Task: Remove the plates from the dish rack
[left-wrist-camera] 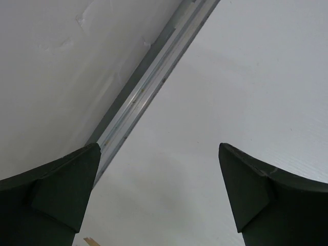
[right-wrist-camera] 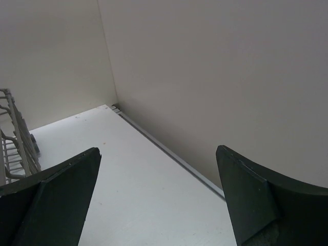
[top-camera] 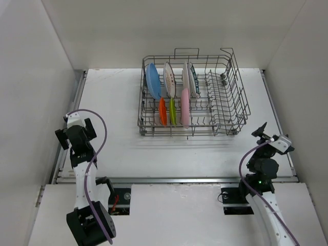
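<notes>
The grey wire dish rack stands at the back middle of the table; its corner shows in the right wrist view. Upright in its left half are a blue plate, a white plate with orange pattern, a dark-rimmed white plate, a small orange plate, a small lime green plate and a pink plate. My left gripper is open and empty near the table's left edge. My right gripper is open and empty, right of the rack's near corner.
White walls close the table on the left, back and right. A metal rail runs along the left edge and another along the right edge. The right half of the rack holds no plates. White tabletop lies between the arms and the rack.
</notes>
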### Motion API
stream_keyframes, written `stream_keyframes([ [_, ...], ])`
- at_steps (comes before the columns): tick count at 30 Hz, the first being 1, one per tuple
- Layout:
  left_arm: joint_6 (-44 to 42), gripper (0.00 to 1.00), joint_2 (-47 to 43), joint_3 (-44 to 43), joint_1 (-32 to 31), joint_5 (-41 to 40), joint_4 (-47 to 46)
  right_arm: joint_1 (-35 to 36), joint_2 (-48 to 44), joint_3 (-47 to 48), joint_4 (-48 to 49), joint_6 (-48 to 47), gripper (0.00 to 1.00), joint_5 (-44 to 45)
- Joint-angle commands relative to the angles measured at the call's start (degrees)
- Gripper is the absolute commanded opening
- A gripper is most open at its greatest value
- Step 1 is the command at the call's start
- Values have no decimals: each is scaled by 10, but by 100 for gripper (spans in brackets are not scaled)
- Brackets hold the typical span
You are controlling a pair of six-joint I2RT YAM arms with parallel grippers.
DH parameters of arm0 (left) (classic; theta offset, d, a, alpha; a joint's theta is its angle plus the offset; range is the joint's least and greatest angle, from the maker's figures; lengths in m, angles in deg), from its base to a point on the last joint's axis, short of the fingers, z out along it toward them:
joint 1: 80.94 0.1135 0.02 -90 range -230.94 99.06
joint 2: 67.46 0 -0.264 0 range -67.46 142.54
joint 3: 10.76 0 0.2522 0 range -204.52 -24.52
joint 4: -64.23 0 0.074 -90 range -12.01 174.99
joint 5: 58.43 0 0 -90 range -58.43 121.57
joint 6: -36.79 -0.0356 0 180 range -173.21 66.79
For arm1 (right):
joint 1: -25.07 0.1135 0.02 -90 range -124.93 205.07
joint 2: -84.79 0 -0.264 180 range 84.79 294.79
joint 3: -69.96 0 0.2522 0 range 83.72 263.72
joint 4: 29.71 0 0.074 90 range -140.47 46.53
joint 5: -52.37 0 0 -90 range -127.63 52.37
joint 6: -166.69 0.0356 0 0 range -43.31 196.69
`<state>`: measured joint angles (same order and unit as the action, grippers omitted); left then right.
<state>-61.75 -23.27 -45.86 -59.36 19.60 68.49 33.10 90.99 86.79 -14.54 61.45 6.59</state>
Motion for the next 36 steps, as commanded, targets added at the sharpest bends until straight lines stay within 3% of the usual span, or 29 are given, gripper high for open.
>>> stream_keyframes([
  [1,-8,100,4,-5,-1,15,-12,6,3,14,21,3,100,6],
  [7,-8,100,9,-11,-1,10,-12,6,14,29,17,-3,100,0],
  [9,-34,100,16,-39,-1,56,38,6,28,67,-21,-3,100,-18],
  [12,-96,100,32,-155,-1,155,152,6,71,124,-27,-36,100,-68],
  [14,-83,100,61,-261,-1,171,196,6,111,163,-49,-44,100,-86],
  [16,-96,100,97,-357,-1,242,293,6,142,221,-49,-51,100,-108],
  [17,-96,100,150,-477,-1,269,338,6,172,242,-49,-51,100,-116],
  [20,-82,100,298,-689,-33,287,544,6,233,336,-100,-22,100,-160],
  [21,-82,100,337,-836,-62,281,599,6,249,363,-124,34,100,-160],
  [22,-76,100,374,-906,-80,250,698,6,266,390,-183,76,100,-160],
  [24,-76,100,459,-1060,-123,211,771,6,310,460,-236,165,100,-102],
  [25,-76,100,476,-1090,-168,204,797,6,320,479,-259,190,100,-111],
  [27,-83,100,494,-1114,-218,196,838,6,344,528,-322,176,100,-219],
  [30,-97,100,499,-1107,-342,149,832,6,369,583,-382,176,100,-320],
  [32,-109,100,513,-1121,-431,137,838,6,374,603,-399,176,100,-333],
  [36,-109,100,547,-1134,-534,123,838,6,406,633,-449,189,100,-328],
])
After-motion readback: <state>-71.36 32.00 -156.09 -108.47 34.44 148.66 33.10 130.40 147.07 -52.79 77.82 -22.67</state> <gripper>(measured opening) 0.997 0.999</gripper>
